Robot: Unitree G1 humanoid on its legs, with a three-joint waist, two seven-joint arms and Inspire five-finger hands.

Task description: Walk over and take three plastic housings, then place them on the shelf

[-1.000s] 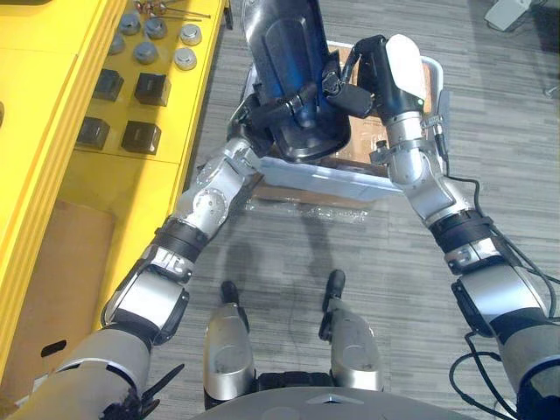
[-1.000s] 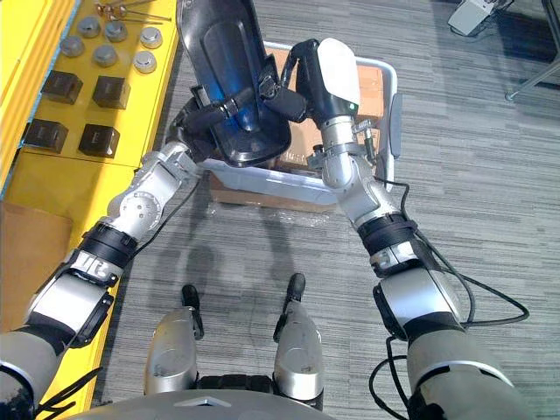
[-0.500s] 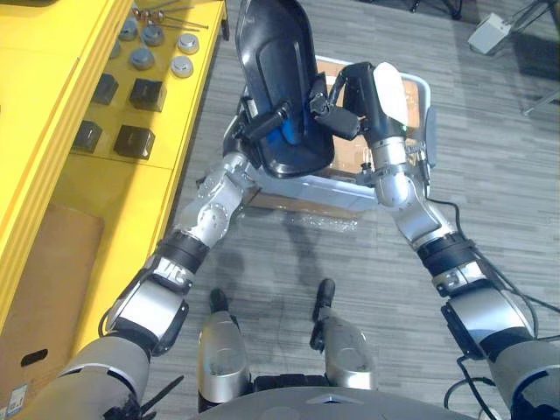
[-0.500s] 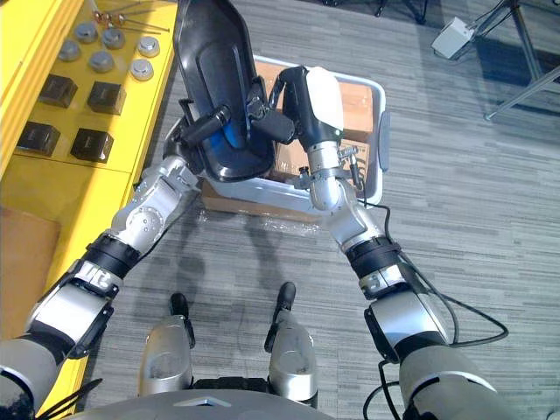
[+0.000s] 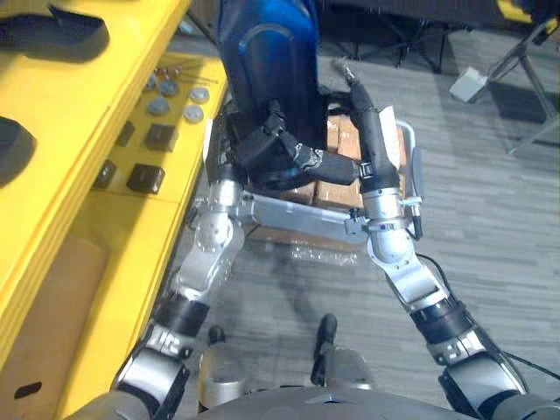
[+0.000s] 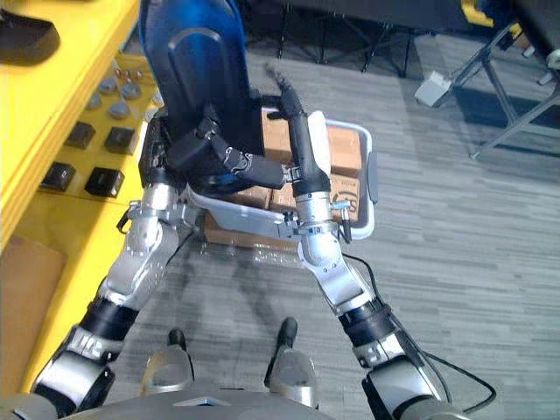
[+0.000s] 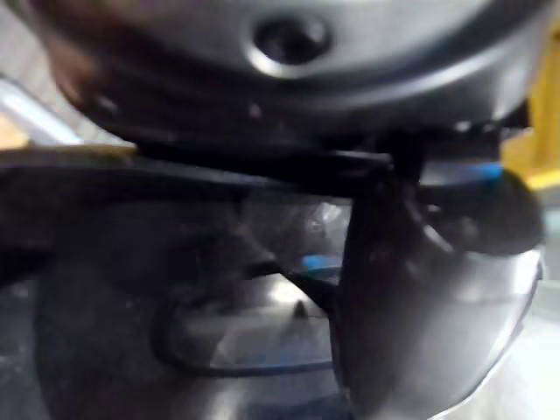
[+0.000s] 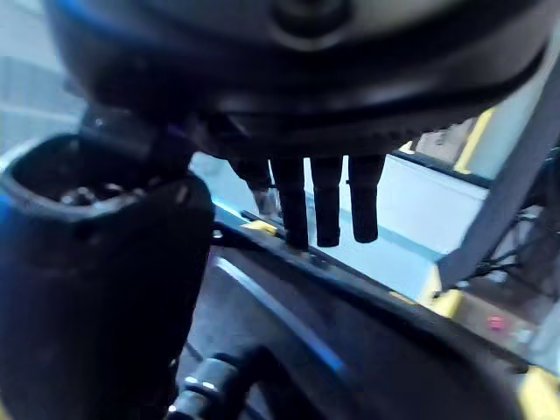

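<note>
A large dark blue-black plastic housing (image 5: 267, 70) stands upright in front of me, above the crate. My left hand (image 5: 262, 150) grips its lower part, fingers curled round the rim; the left wrist view shows a dark finger hooked over the housing (image 7: 114, 262). Beside the housing's right edge, my right hand (image 5: 372, 144) has its fingers (image 8: 325, 206) straight, pointing up and away from the shell. Its thumb lies low against the housing (image 8: 367, 359). Two more dark housings (image 5: 52, 31) lie on the yellow shelf's upper level at the left.
The yellow shelf (image 5: 79, 131) runs along the left, carrying black blocks (image 5: 144, 178) and grey round caps (image 5: 175, 101). A white crate (image 5: 302, 223) with cardboard boxes sits on the grey floor below my hands. Stand legs and a pale box (image 5: 468, 83) lie at the far right.
The view has tilted up toward the shelf. The housing has risen and turned more upright. My right hand's fingers have straightened off it, while the left hand's fingers have curled round it.
</note>
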